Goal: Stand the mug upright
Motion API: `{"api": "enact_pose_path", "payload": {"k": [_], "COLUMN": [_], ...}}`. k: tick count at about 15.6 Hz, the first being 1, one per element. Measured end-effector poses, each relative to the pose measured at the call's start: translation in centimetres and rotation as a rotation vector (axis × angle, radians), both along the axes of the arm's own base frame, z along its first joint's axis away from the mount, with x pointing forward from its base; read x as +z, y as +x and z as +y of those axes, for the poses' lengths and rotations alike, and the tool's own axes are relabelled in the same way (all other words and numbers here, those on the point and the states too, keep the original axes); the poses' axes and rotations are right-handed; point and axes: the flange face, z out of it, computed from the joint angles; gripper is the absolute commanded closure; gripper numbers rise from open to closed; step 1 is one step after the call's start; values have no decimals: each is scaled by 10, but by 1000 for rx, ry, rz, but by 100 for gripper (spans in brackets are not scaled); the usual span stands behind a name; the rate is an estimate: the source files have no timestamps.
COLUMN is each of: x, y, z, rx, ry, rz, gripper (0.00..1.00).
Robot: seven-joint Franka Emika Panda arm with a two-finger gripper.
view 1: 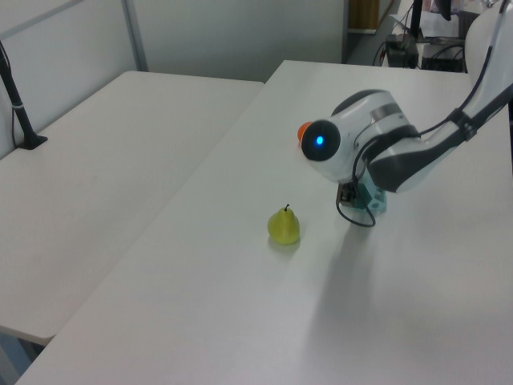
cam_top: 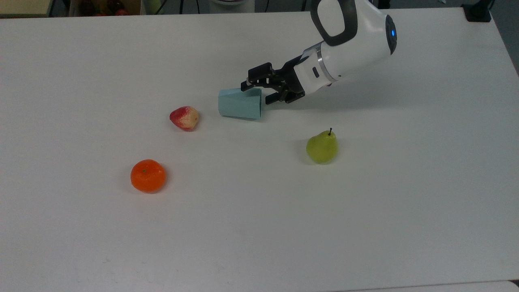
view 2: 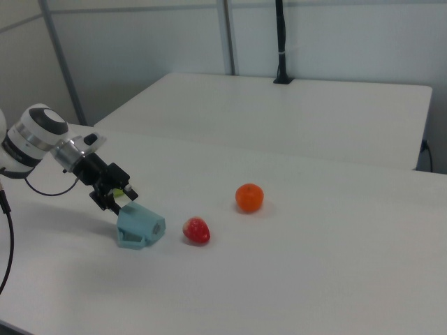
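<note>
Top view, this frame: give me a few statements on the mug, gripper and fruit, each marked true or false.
1. The pale blue faceted mug lies on its side. True.
2. The black two-finger gripper is open at the mug's wide end. True.
3. The green pear sits inside the mug. False: it rests apart on the white table.
4. The orange touches the red strawberry. False: they are apart.

Top view high above the worktop (cam_top: pixel 259 243) looking down, left and right views oblique from opposite ends, all sharing the worktop.
</note>
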Motion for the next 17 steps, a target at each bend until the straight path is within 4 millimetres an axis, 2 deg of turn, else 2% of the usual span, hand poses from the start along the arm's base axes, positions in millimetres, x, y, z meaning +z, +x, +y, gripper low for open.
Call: {"api": "enact_pose_path", "payload": {"k": [3, 6, 8, 11, 14, 17], "x": [-19, -21, -21, -13, 0, 33], "y": [1, 1, 2, 5, 11, 21], "z": [-6, -17, -24, -32, -44, -67], "rx": [-10, -39, -57, -69, -69, -66], "ry": [-38, -67, -78, -109, -102, -64], "rz": [17, 32, 40, 49, 62, 82], "gripper": [46, 77, 89, 99, 100, 100]}}
